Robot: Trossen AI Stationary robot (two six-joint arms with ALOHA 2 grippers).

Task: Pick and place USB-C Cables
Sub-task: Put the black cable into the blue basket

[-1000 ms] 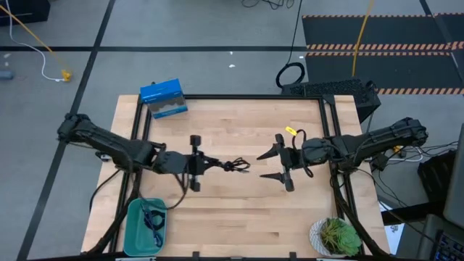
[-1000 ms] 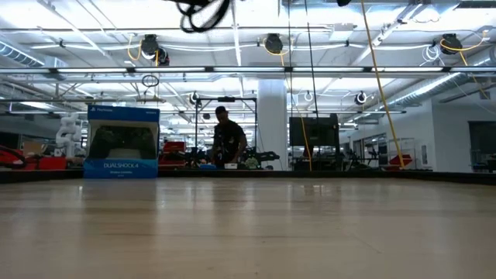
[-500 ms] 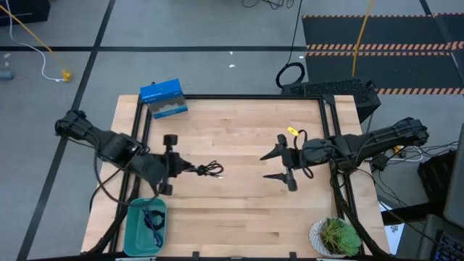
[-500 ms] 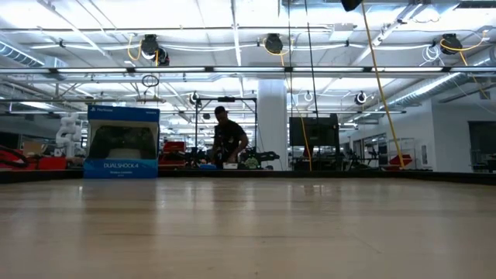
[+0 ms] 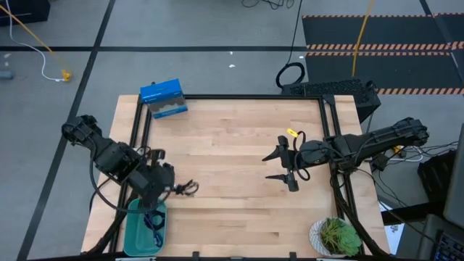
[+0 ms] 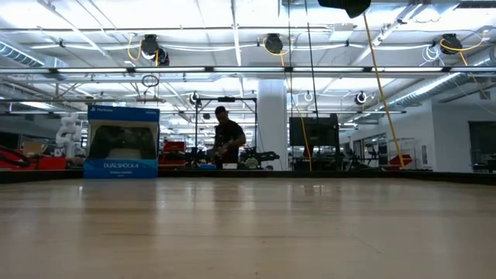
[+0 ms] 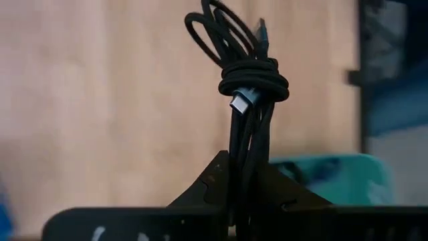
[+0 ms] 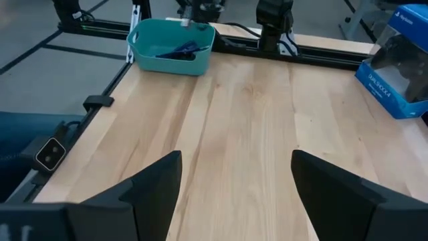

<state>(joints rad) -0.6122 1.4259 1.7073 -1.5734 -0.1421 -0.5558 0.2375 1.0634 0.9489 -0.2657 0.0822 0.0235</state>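
Beside the teal bin (image 5: 135, 226), I am keeping my left gripper (image 5: 168, 190) clamped on a black cable (image 7: 246, 94) for dropping; right gripper (image 5: 279, 166) is idling, fingers apart.

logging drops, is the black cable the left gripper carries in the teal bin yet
Not yet. The left gripper is shut on the black cable, held beside the teal bin.

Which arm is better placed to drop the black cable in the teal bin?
Left. Its gripper is shut on the black cable and sits beside the teal bin. The right gripper hangs open and empty across the table.
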